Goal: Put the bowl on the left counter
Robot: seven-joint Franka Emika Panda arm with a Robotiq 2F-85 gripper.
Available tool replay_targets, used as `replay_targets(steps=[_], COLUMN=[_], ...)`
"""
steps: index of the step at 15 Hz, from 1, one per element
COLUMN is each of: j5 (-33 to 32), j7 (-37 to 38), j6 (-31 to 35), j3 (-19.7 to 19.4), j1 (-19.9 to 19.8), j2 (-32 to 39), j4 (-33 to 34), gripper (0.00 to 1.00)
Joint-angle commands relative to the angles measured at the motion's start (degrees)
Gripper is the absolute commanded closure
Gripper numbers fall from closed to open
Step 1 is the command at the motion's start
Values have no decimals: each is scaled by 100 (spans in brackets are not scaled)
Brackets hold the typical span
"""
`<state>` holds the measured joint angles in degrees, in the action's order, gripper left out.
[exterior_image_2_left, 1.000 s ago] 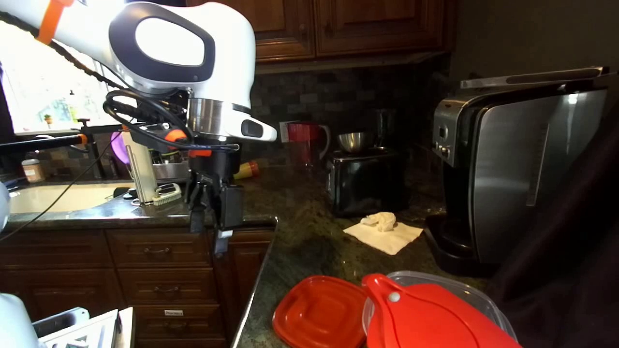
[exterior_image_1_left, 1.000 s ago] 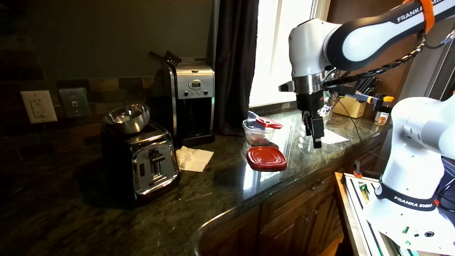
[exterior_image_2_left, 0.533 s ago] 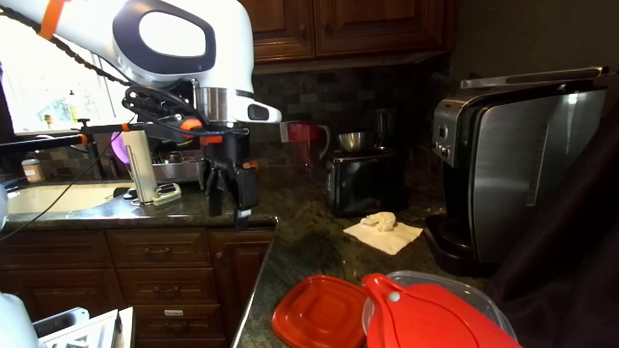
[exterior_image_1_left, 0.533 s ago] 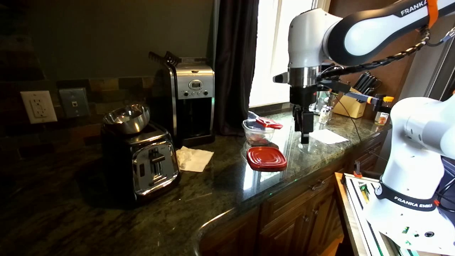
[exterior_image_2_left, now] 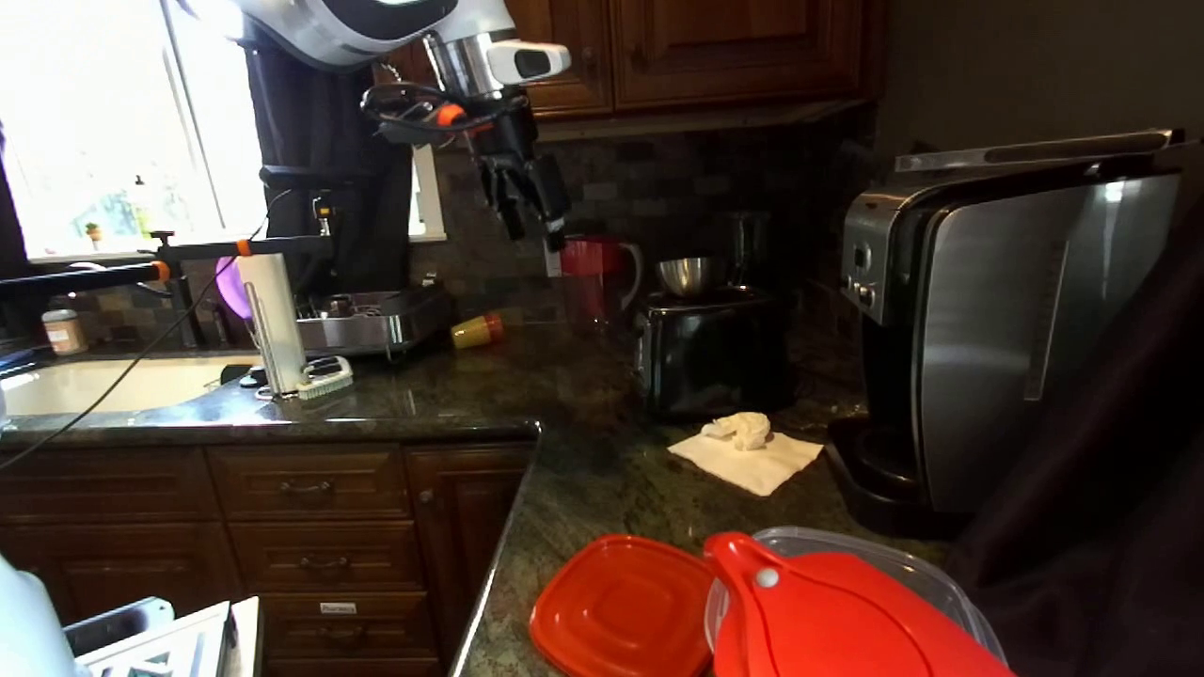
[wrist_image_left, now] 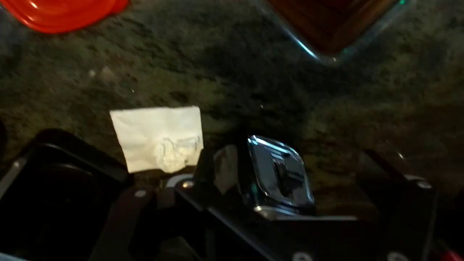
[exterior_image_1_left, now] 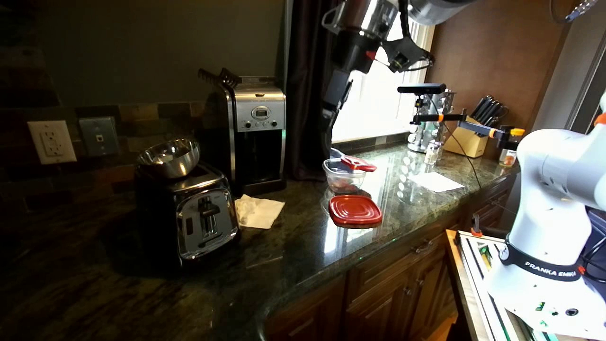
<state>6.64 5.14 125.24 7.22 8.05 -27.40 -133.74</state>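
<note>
A round metal bowl (exterior_image_1_left: 171, 160) tops the toaster (exterior_image_1_left: 207, 225), left of the coffeemaker (exterior_image_1_left: 259, 116); the pincer (exterior_image_2_left: 537, 235) gapes over the speckled desk (exterior_image_2_left: 602, 484).

one silver bowl (exterior_image_1_left: 177, 164), one toaster (exterior_image_1_left: 196, 218), one coffee maker (exterior_image_1_left: 258, 127), one knife block (exterior_image_1_left: 465, 141)

Blurred wrist view, toaster (wrist_image_left: 284, 175) partly behind gripper (exterior_image_2_left: 536, 237), red lid (wrist_image_left: 61, 13) cropped, arm (exterior_image_2_left: 376, 21) (in both exterior views) cut off above.
</note>
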Motion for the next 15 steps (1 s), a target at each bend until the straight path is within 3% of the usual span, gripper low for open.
replay_targets(steps=[1, 4, 10, 13, 15], j5=[73, 127, -894, -1827, -2629], j7=[16, 23, 2747, 4034, 4902], j6=[24, 24, 242, -10, -249], j3=[23, 25, 902, 1506, 1693], j1=[10, 16, -746, -1285, -1400], j2=[148, 381, 1529, 2311, 2856], j4=[261, 534, 1961, 3052, 3732], gripper=[0, 0, 0, 0, 0])
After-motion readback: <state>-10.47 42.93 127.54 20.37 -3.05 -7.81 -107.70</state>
